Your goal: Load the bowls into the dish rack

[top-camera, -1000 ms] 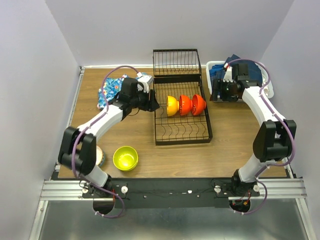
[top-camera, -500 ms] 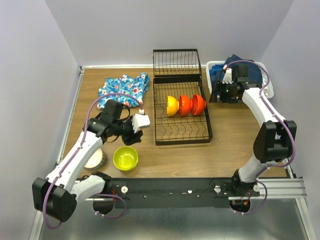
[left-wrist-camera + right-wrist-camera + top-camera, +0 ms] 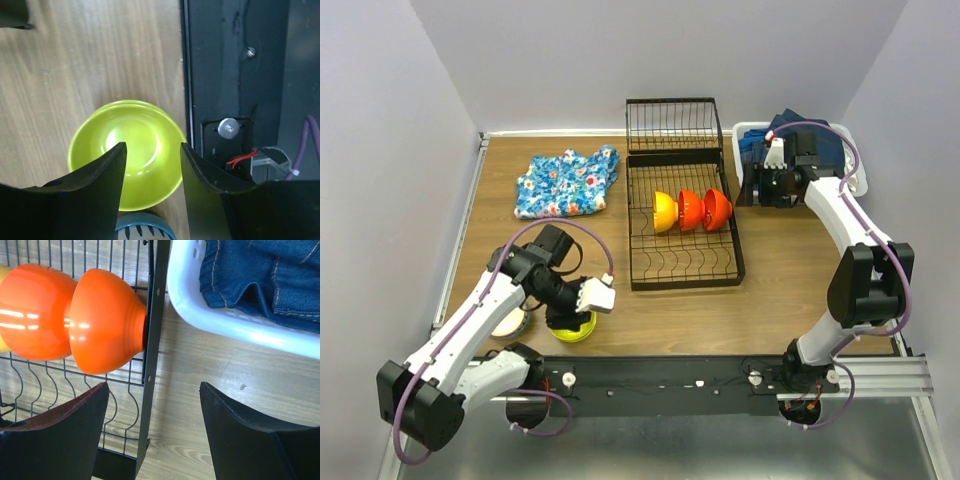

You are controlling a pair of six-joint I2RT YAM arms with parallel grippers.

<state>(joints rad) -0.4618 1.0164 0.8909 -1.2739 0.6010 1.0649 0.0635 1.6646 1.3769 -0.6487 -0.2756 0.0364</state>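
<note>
The lime-green bowl (image 3: 576,330) sits upright on the table near the front edge, and it shows in the lower middle of the left wrist view (image 3: 125,155). My left gripper (image 3: 566,314) hangs over it, open and empty (image 3: 152,146), one finger on each side of the bowl's right half. The black wire dish rack (image 3: 682,262) holds a yellow-orange bowl (image 3: 664,211) and two red-orange bowls (image 3: 691,210) (image 3: 717,208) on edge. My right gripper (image 3: 748,192) is open and empty (image 3: 153,390) over the rack's right rail (image 3: 152,340), beside the outer red-orange bowl (image 3: 105,327).
A blue-rimmed white bowl (image 3: 510,322) sits just left of the lime bowl, touching or nearly so (image 3: 145,227). A flowered blue cloth (image 3: 565,180) lies at back left. A white basket (image 3: 748,132) of jeans (image 3: 260,275) stands right of the rack. The black base rail (image 3: 235,75) runs close by the lime bowl.
My left arm has swung from the rack's left side back toward the near edge and now hovers over the lime-green bowl. The right arm has barely moved.
</note>
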